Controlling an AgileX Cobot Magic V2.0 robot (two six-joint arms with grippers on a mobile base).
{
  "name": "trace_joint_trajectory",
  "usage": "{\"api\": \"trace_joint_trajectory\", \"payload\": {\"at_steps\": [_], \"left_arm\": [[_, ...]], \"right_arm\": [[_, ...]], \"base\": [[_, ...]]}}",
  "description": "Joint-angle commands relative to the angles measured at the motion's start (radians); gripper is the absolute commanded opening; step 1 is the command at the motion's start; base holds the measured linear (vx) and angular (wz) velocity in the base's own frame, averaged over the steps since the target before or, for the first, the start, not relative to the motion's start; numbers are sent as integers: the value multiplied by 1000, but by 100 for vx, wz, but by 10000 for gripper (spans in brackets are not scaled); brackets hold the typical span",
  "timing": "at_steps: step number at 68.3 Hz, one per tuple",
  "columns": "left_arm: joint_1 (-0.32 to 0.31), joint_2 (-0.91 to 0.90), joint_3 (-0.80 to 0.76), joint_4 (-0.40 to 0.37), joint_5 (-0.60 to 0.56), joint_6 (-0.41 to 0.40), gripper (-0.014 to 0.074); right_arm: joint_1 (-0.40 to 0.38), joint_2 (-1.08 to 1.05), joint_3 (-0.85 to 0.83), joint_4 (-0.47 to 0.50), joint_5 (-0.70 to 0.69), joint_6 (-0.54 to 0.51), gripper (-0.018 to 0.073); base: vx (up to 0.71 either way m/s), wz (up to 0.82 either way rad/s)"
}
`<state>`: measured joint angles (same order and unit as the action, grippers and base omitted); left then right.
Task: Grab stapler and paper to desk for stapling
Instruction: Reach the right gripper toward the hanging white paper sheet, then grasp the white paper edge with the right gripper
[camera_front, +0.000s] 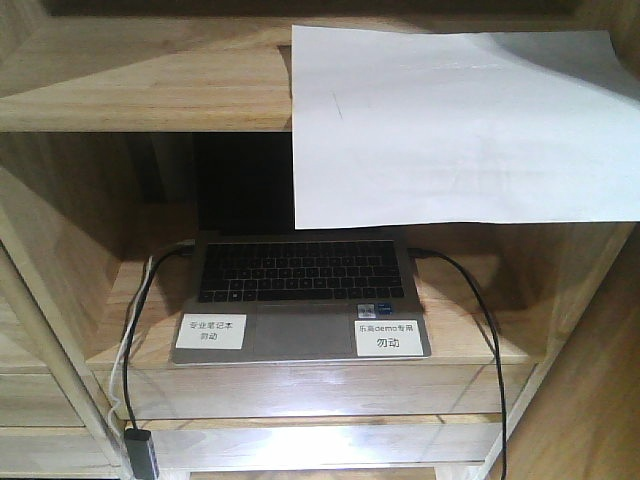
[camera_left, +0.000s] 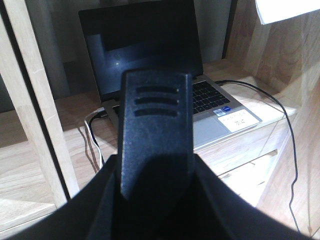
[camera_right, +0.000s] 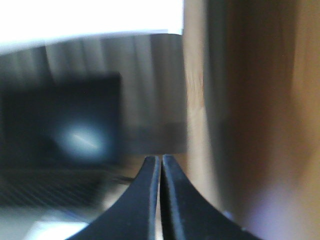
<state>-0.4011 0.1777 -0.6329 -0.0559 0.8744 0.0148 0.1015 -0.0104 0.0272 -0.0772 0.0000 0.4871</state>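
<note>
While left gripper (camera_left: 156, 192) clamps the black stapler (camera_left: 156, 115), right gripper (camera_right: 161, 160) sits closed, empty, near white paper (camera_front: 460, 130).

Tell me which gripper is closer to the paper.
Right. The right gripper sits close below the paper; the left gripper faces the laptop, the paper far off at its upper right.

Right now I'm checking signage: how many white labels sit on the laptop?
2. One label at the laptop's front left corner, the other at its front right. None look hidden.

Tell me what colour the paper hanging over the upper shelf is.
The paper is plain white, clearest in the front-facing view.
</note>
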Motion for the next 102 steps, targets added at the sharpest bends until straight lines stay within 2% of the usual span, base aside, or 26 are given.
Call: {"api": "trace_joint_trajectory", "payload": {"at_steps": [1, 6, 14, 17, 25, 38, 50, 59, 75, 89, 102], "left_arm": [[-4, 13, -30, -10, -110, 0, -6], [-4, 13, -30, -10, -110, 0, -6], [-4, 13, -30, -10, -110, 0, -6], [-4, 13, -30, -10, -110, 0, -6], [-4, 13, -30, -10, -110, 0, -6], [-4, 14, -30, -10, -110, 0, -6], [-4, 14, -30, -10, -110, 0, -6], [-4, 14, -30, -10, -110, 0, -6], [-4, 14, -30, -10, -110, 0, -6], [-4, 14, -30, -10, -110, 0, -6], [-4, 14, -30, -10, -110, 0, -6]], "right_arm": [[-4, -9, 23, -40, -86, 281, -9], [-4, -9, 23, -77, -86, 472, -9], [-4, -8, 23, -84, -64, 669, -2], [2, -7, 23, -84, -68, 700, 10], [64, 65, 21, -94, -172, 702, 86], [158, 324, 17, -148, -544, 730, 285], [163, 589, -9, -182, -873, 731, 440], [163, 769, -46, -195, -1110, 739, 478], [163, 988, -149, -238, -1272, 778, 478], [163, 1073, -239, -269, -1281, 781, 478], [163, 1151, -282, -266, -1284, 833, 478]], "base": [[0, 0], [0, 0], [0, 0], [0, 0], [0, 0], [0, 0], [0, 0], [0, 0], [0, 0], [0, 0], [0, 0]]}}
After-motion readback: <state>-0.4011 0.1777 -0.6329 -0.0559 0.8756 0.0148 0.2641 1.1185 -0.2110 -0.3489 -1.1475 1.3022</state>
